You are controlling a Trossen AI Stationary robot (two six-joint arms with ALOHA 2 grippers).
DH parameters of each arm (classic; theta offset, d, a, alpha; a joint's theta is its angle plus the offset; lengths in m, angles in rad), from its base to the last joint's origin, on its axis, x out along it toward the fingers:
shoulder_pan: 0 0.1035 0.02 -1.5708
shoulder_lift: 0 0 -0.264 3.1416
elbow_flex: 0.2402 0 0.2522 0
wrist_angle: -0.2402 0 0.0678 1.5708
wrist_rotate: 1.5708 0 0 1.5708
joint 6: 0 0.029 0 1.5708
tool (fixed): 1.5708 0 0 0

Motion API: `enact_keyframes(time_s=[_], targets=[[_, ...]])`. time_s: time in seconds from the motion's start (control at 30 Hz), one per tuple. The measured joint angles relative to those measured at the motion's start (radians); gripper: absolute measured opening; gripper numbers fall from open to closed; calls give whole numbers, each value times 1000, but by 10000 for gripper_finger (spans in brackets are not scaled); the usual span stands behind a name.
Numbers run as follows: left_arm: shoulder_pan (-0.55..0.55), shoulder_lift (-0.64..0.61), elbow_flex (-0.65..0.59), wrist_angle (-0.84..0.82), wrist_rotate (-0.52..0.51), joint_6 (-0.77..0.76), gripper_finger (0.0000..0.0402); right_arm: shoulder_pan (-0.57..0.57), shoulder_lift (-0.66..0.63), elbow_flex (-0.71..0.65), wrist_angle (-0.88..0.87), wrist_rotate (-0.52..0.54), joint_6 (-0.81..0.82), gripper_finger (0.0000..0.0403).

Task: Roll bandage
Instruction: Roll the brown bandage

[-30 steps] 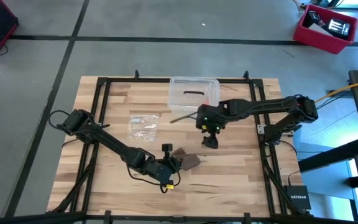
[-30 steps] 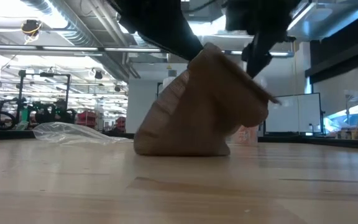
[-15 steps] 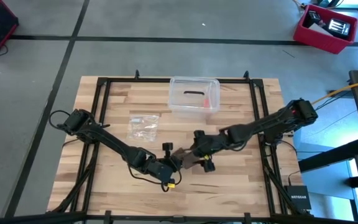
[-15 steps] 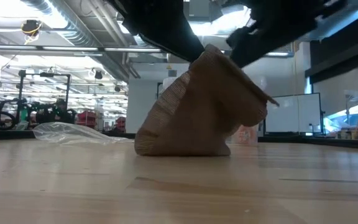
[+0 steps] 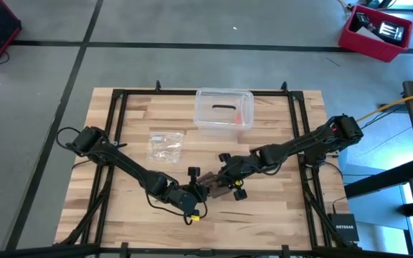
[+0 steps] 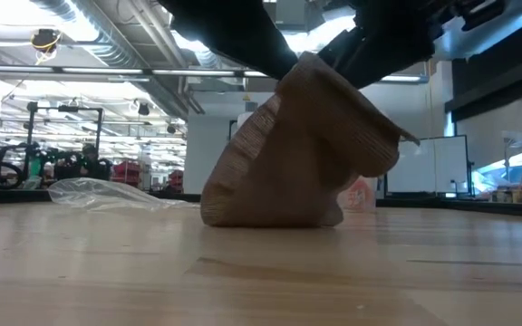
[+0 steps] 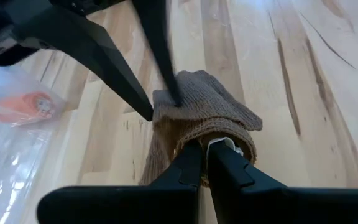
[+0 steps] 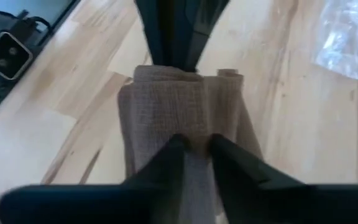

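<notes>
The brown bandage (image 5: 218, 186) is a loosely rolled bundle in the middle of the table toward its near edge, its underside (image 6: 270, 215) resting on the wood. My left gripper (image 5: 202, 190) reaches it from the left and is shut on it. My right gripper (image 5: 226, 179) reaches it from the right and is closing on its opposite side. In the left wrist view the right gripper's fingers (image 7: 166, 99) meet the cloth's far edge. My left gripper has its shut fingers (image 7: 194, 165) at the end of the bandage's roll (image 7: 188, 132), where the cloth curls over their tips. It comes slanting down from the table's left. The roll's underside rests on the table. My right gripper is closing on the bandage's loose upper flap (image 8: 194, 132), at the flap's edge. It comes slanting down from the table's right, opposite the left gripper. The flap stands raised (image 6: 370, 109) above the rest of the bundle.
A clear plastic box (image 5: 224, 109) stands at the table's far edge, middle. A small clear plastic bag (image 5: 165, 145) lies left of centre, also seen as the bag (image 6: 107, 192) behind the bandage. Black frame rails (image 5: 117, 122) run along the table's sides.
My right gripper has come from beside the clear box toward the near edge and down to the bandage, rolling its wrist, and is closing on the upper flap. The bundle has shifted slightly. My left gripper has kept its hold.
</notes>
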Motion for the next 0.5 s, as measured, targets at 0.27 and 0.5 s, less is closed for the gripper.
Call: enact_keyframes(time_s=[0.27, 0.5], targets=[[-1, 0, 0, -6, 0, 1, 6, 1, -18, 21, -52, 78, -59, 16], [-1, 0, 0, -12, 0, 5, 6, -1, -113, 148, -264, 269, -133, 9]])
